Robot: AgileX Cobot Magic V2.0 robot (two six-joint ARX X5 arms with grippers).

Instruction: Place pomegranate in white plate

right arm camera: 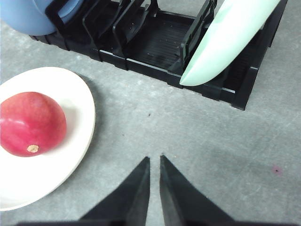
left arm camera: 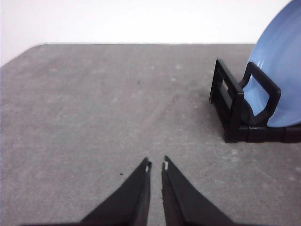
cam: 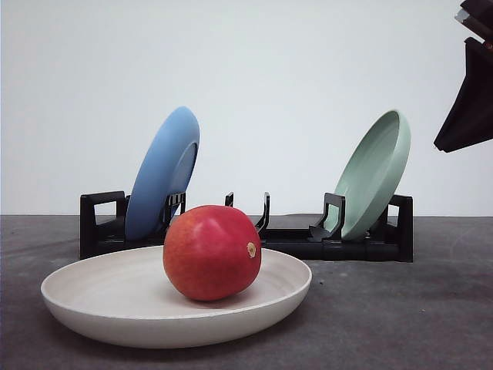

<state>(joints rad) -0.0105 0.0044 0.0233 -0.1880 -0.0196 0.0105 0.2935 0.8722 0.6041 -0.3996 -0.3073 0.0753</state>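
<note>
The glossy red pomegranate [cam: 211,251] rests inside the wide white plate [cam: 92,308] at the front of the table, its tan stem spot facing right. From the right wrist camera the pomegranate [right arm camera: 30,123] lies in the white plate [right arm camera: 70,155], well apart from my right gripper [right arm camera: 154,160], which is shut and empty above bare table. The right arm shows as a dark shape [cam: 471,100] high at the right of the front view. My left gripper [left arm camera: 156,165] is shut with nothing in it, over grey table near the rack's end.
A black dish rack [cam: 293,239] stands behind the white plate. A blue plate [cam: 163,171] leans in its left slot and a pale green plate [cam: 376,173] in its right. The grey tabletop [cam: 400,308] lies open to the right.
</note>
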